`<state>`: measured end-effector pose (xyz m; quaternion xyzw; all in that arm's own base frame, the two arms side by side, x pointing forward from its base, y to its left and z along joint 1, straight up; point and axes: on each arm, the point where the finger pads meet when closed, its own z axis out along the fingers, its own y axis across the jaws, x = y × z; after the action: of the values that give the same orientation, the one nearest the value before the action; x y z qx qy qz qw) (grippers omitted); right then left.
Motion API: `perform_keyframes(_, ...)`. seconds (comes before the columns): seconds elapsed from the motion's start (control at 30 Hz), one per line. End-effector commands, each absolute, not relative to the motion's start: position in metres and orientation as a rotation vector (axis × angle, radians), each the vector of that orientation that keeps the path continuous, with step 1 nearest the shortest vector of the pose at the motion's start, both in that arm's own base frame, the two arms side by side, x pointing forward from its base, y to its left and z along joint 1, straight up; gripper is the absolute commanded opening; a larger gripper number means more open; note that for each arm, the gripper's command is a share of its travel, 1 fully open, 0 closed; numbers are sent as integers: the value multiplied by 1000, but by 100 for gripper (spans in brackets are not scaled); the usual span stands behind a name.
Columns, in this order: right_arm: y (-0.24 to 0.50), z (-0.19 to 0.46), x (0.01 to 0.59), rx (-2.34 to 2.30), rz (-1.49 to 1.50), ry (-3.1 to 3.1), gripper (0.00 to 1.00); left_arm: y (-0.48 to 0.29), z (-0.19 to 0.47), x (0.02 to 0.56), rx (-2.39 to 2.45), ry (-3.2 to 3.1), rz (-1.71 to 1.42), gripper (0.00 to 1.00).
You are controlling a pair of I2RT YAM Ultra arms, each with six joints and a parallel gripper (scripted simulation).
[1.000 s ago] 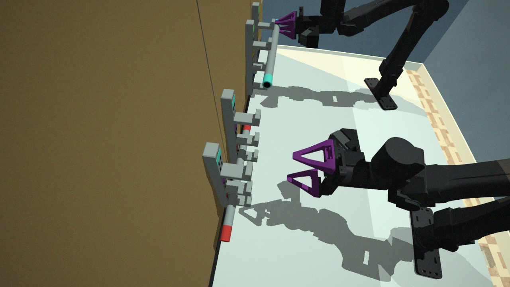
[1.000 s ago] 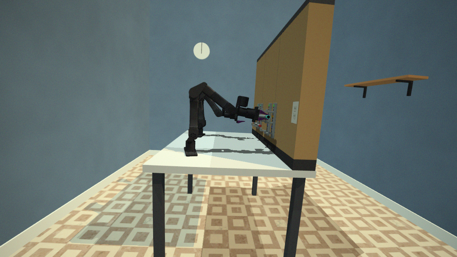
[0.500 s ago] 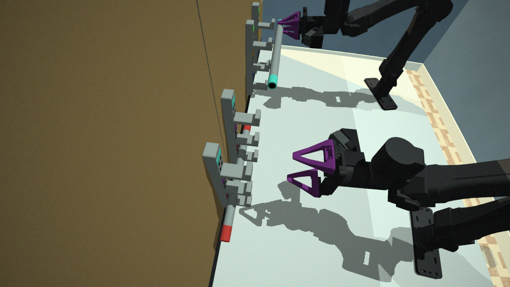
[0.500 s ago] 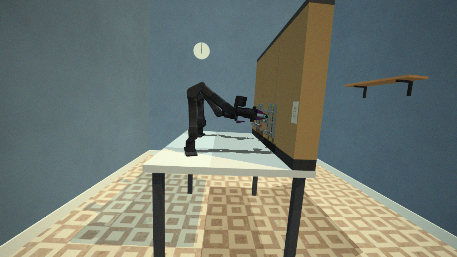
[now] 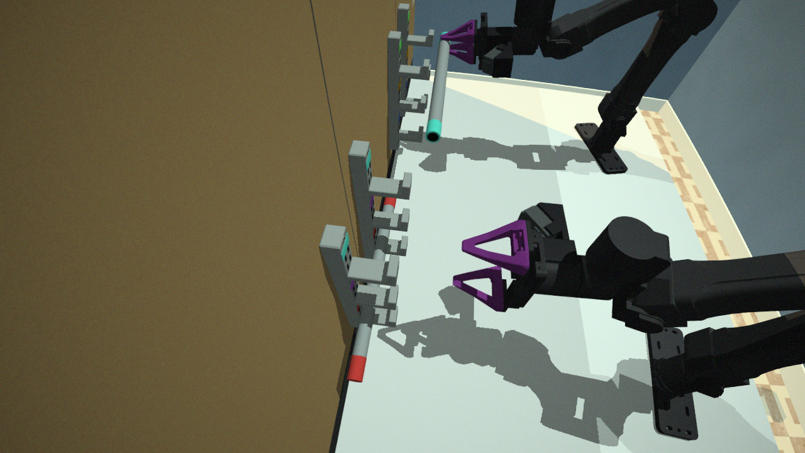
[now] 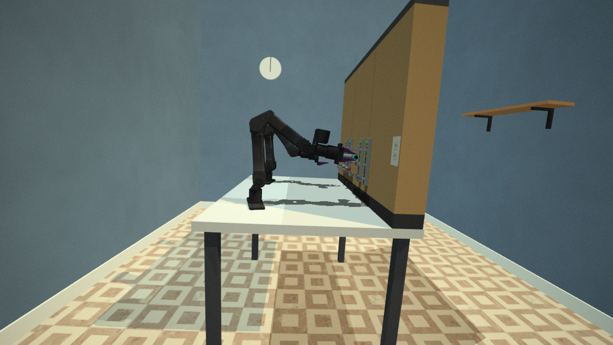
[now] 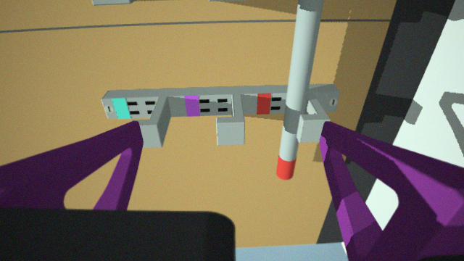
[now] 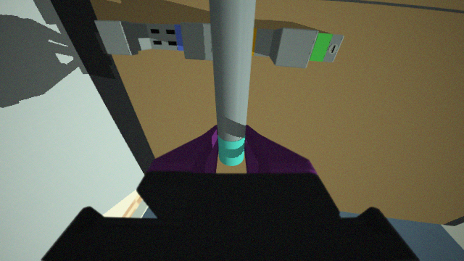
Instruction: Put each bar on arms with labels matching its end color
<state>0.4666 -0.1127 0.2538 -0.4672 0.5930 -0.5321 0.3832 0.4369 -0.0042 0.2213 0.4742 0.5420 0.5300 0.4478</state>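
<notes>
Brown wall panel (image 5: 225,225) (image 6: 392,107) (image 7: 217,203) (image 8: 362,127) behind a turquoise-ended bar (image 5: 439,84) (image 6: 350,156) (image 8: 233,72) in the right hand (image 5: 445,37) (image 6: 347,155) (image 8: 231,130).

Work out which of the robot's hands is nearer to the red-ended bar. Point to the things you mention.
Left. The left hand (image 5: 460,263) (image 6: 323,163) (image 7: 231,131) is open in front of the red-ended bar (image 5: 361,340) (image 6: 345,166) (image 7: 302,58), not touching it; the right hand (image 5: 444,38) (image 6: 353,155) (image 8: 231,130) is farther off, gripping the teal-ended bar (image 5: 439,84) (image 6: 349,157) (image 8: 233,72).
</notes>
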Motion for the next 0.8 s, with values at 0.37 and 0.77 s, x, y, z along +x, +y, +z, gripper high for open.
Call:
perform_keyframes(0.37,-86,301,470,-1069,-1405,1406,0,-8,237,433,1137,1314,1315,100)
perform_keyframes(0.77,-68,299,476,-1069,-1405,1406,0,-8,237,433,1137,1314,1315,100)
